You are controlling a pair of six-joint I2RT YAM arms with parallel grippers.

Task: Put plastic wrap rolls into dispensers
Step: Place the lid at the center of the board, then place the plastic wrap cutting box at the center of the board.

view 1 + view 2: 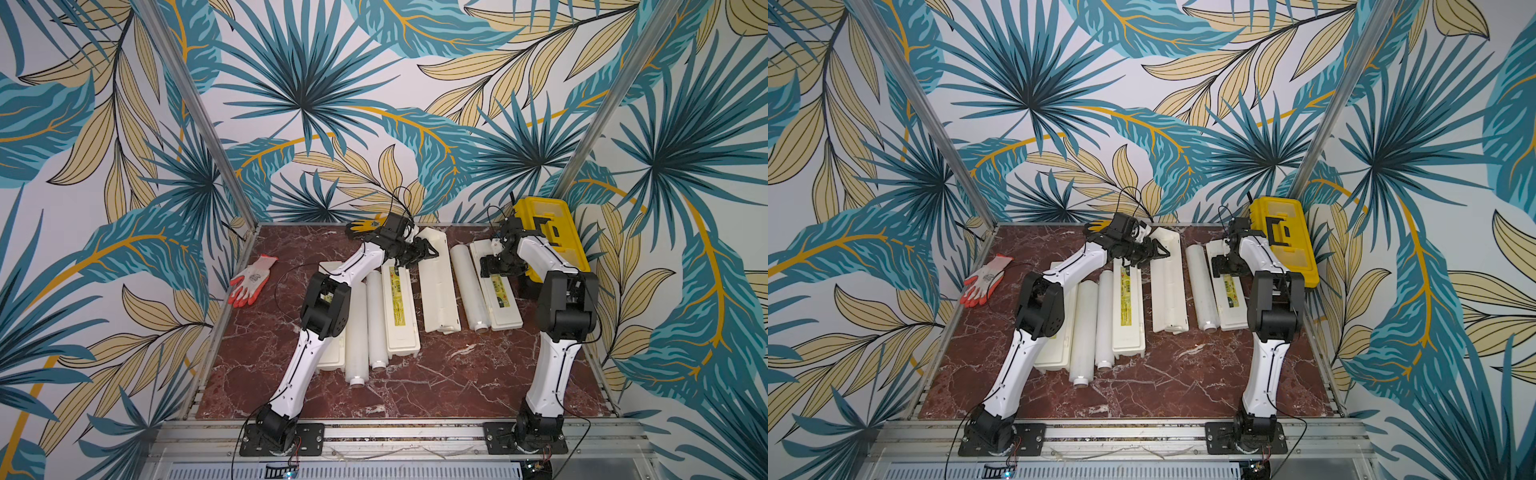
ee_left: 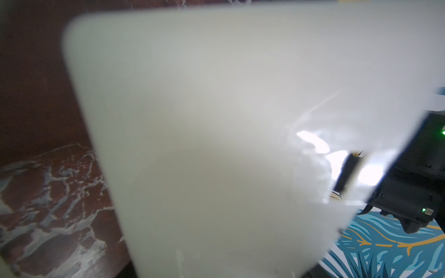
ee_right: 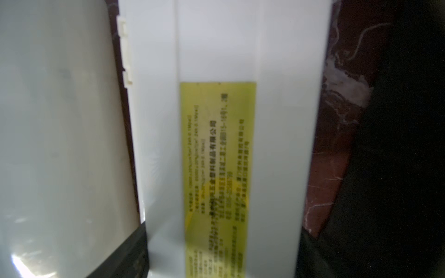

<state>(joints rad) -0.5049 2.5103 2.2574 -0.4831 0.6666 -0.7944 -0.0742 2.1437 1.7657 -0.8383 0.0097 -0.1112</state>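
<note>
Cream middle dispenser [image 1: 440,291]: your left gripper [image 1: 424,252] clamps its far end.
Right dispenser [image 1: 500,301]: your right gripper [image 1: 493,269] straddles it; you cannot tell whether it grips.

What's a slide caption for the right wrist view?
Closed dispenser with yellow-green label, plastic wrap roll lying beside it on the red marble table.

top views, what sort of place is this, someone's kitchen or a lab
Most likely a robot test cell, not a kitchen: two arms bolted to an aluminium rail, leaf-print panels boxing in the marble-look tabletop, a yellow toolbox at the back.
</note>
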